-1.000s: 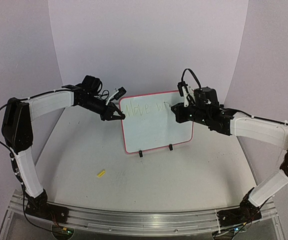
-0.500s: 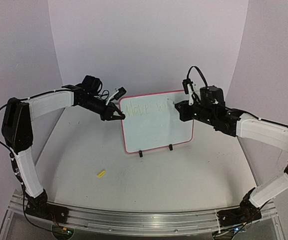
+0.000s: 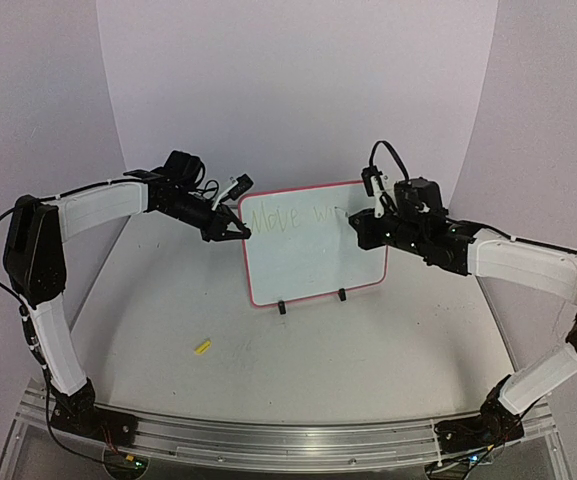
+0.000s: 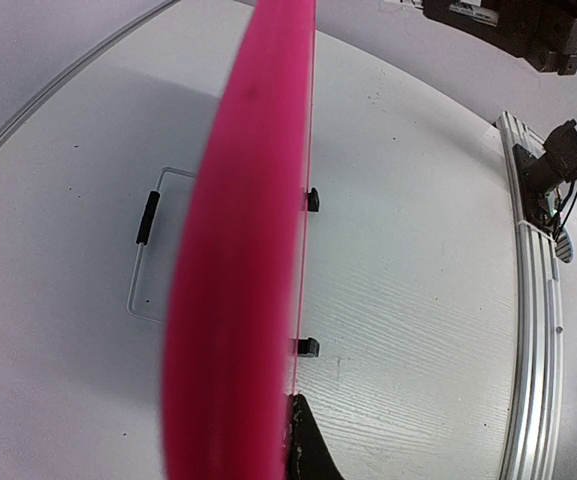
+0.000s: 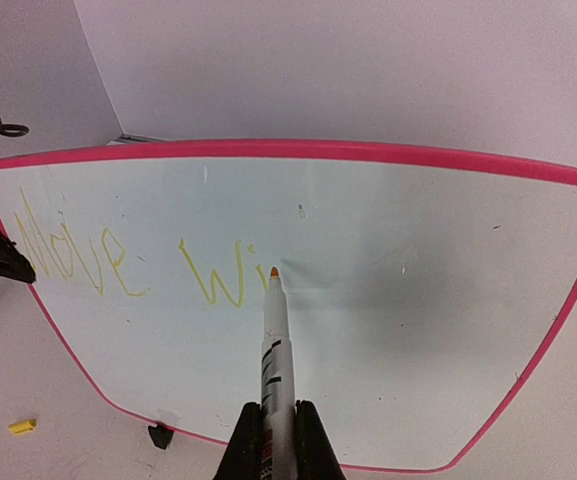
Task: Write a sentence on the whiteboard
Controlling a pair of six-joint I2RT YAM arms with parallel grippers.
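I'm partway through the sentence (image 5: pixel 118 262): my right gripper (image 5: pixel 277 425) is pinching the marker (image 5: pixel 273 340), tip at the whiteboard (image 5: pixel 298 149) after "Wi". My left gripper (image 3: pixel 236 229) is clamping its left edge as it's standing upright on the table (image 3: pixel 368 350). The next stroke is calling for light, steady pressure.

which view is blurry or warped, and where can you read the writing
left wrist: the pink-framed whiteboard, edge-on, is smeared out of focus, and the lens bows the table edge; right wrist: sharp, the yellow handwriting reads "Move Wi", soft shadow beside the white marker; top external: writing too faint.
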